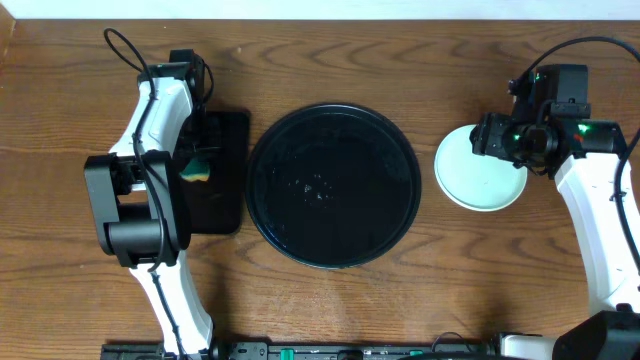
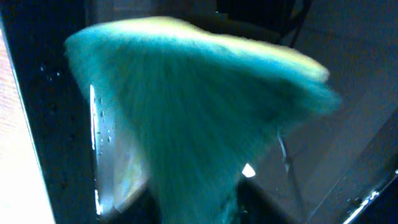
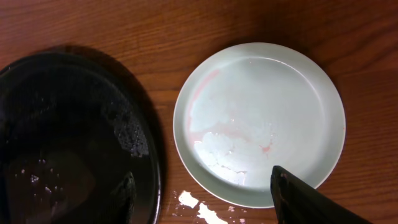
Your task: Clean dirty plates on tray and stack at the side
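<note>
The round black tray [image 1: 330, 185] lies mid-table, wet with droplets, and no plate shows on it; its rim [image 3: 152, 155] also shows in the right wrist view. One pale mint plate [image 1: 480, 170] rests on the wood to the tray's right. It carries faint pink smears and a water film [image 3: 258, 118]. My right gripper [image 1: 490, 138] hovers over the plate's far edge, open [image 3: 205, 205], with nothing between its fingers [image 3: 305, 199]. My left gripper [image 1: 200, 150] is over the rectangular tray at a green-and-yellow sponge [image 1: 197, 170]. The blurred sponge [image 2: 199, 112] fills the left wrist view and hides the jaws.
A small rectangular black tray [image 1: 228, 175] sits left of the round tray, under the left arm. Spilled water [image 3: 202, 208] lies on the wood between round tray and plate. Bare wooden table [image 1: 330, 60] runs along the back.
</note>
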Robot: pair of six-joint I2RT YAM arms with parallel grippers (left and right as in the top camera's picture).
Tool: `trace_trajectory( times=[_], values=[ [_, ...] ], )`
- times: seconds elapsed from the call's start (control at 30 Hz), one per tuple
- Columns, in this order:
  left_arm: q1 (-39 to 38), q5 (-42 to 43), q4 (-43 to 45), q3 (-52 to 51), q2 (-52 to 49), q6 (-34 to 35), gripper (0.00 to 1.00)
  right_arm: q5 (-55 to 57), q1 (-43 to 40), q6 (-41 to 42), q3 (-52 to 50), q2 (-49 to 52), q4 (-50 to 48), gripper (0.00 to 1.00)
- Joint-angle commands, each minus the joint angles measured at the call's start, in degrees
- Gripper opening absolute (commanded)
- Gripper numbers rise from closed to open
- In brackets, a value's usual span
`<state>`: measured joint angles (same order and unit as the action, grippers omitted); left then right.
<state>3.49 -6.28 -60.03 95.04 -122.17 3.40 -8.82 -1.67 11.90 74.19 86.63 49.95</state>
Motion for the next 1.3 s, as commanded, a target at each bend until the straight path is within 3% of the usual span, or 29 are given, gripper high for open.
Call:
trace_trajectory(
  times=[0.0, 0.1, 0.4, 0.63, 0.67, 0.7, 1.03, 1.1, 1.13, 1.17, 1.27],
  values=[
    [0.1, 1.9, -0.4, -0.4, 0.1, 0.3, 0.53, -0.3, 0.3, -0.4, -0.2, 0.4, 0.2, 0.67],
    [0.1, 4.7, -0.7, -0.2, 0.3, 0.3, 0.6, -0.3, 0.3, -0.4, -0.2, 0.4, 0.2, 0.67],
    [0.1, 10.8, -8.8, 6.6, 7.0, 0.3, 0.62, -0.7, 0.3, -0.4, -0.2, 0.4, 0.5, 0.66],
    [0.1, 34.4, -7.7, 7.3, 21.1, 0.3, 0.68, -6.2, 0.3, -0.4, -0.1, 0.4, 0.6, 0.62],
    [0.1, 33.9, -7.6, 7.3, 22.7, 0.2, 0.7, -7.4, 0.3, -0.4, -0.1, 0.3, 0.6, 0.61],
    [0.1, 33.4, -7.6, 7.3, 24.0, 0.2, 0.81, -8.3, 0.3, -0.4, -0.1, 0.2, 0.6, 0.59],
    [0.1, 32.6, -7.6, 7.3, 29.3, 0.3, 0.82, -10.7, 0.3, -0.4, 3.0, -9.3, 5.1, 0.59],
    [0.1, 32.6, -7.6, 7.2, 29.2, 0.3, 0.82, -10.7, 0.3, -0.4, 3.2, -12.9, 5.2, 0.62],
    [0.1, 32.6, -7.6, 7.3, 29.2, 0.3, 0.82, -10.7, 0.3, -0.4, 3.2, -14.7, 5.1, 0.71],
    [0.1, 32.6, -7.6, 7.3, 29.2, 0.3, 0.82, -10.7, 0.3, -0.4, 3.2, -16.4, 4.7, 0.99],
    [0.1, 32.6, -7.6, 7.3, 29.2, 0.3, 0.82, -10.8, 0.3, -0.2, 3.2, -20.7, 2.9, 0.99]
  ],
)
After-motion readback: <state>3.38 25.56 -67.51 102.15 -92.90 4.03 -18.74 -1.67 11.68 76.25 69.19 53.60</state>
